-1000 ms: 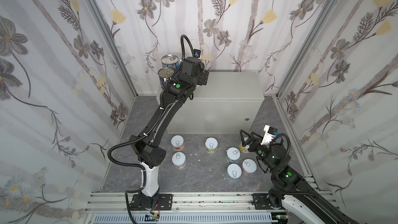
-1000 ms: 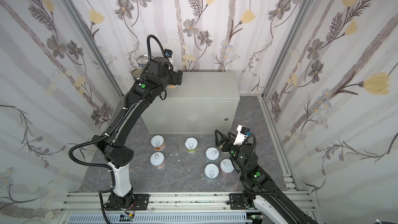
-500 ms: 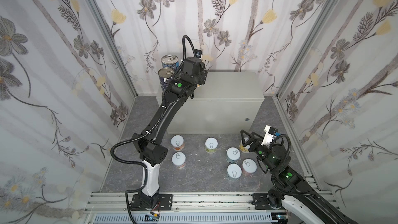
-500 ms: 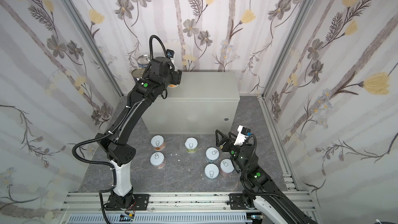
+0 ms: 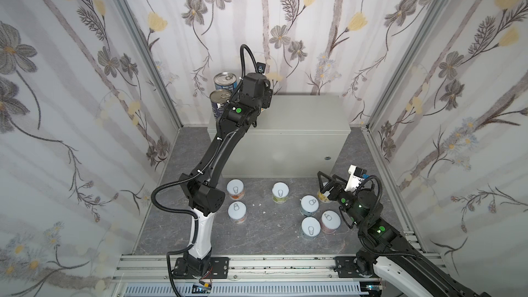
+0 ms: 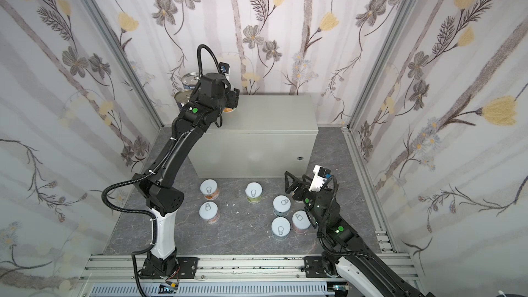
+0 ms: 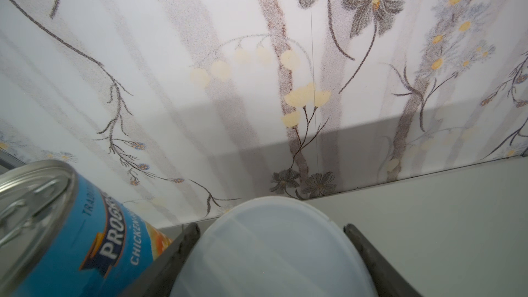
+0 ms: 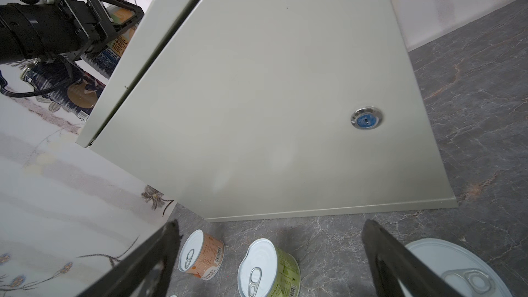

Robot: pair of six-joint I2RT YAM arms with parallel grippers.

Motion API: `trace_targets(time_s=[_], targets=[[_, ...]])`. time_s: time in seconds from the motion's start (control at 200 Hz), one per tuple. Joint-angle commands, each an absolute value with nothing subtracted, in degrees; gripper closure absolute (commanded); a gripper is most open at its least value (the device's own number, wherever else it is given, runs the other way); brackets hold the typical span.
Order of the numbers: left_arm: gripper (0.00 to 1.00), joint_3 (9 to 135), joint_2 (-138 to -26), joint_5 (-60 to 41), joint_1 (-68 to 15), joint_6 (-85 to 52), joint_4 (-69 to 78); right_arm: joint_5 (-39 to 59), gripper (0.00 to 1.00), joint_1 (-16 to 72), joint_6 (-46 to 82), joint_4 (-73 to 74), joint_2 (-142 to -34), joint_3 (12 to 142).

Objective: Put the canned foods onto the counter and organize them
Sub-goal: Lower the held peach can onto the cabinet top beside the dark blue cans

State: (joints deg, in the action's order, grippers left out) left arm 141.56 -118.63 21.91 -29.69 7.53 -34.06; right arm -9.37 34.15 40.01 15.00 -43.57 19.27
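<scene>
— Left gripper (image 7: 270,228)?
— Pinching a white-lidded can (image 7: 271,255) at the counter (image 7: 428,224) top's rear, beside two blue cans (image 5: 219,100).
— Right gripper (image 8: 270,224)?
— Spread wide, empty, above short cans (image 8: 268,267) on the floor (image 8: 471,110) before the counter.

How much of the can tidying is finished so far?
Done: two tall dark-blue cans stand on the light-grey metal counter. In hand: the left gripper clasps a short white-lidded can beside them. Left: seven more short cans on the dark marbled floor, with the open right gripper hovering over them.
</scene>
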Motion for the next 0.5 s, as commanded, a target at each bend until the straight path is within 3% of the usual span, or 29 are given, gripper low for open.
trace_targets(time_s=[0.0,0.495], targets=[[0.25,143.06,-119.48,22.93,-29.60,8.79,-30.21,-9.77,0.00,34.28,40.08,15.49,-44.16,19.87],[0.25,143.96,-120.32,23.75,-28.96,9.43,-28.63,-10.72,0.00,34.26,40.63,14.60,-42.12,19.08]])
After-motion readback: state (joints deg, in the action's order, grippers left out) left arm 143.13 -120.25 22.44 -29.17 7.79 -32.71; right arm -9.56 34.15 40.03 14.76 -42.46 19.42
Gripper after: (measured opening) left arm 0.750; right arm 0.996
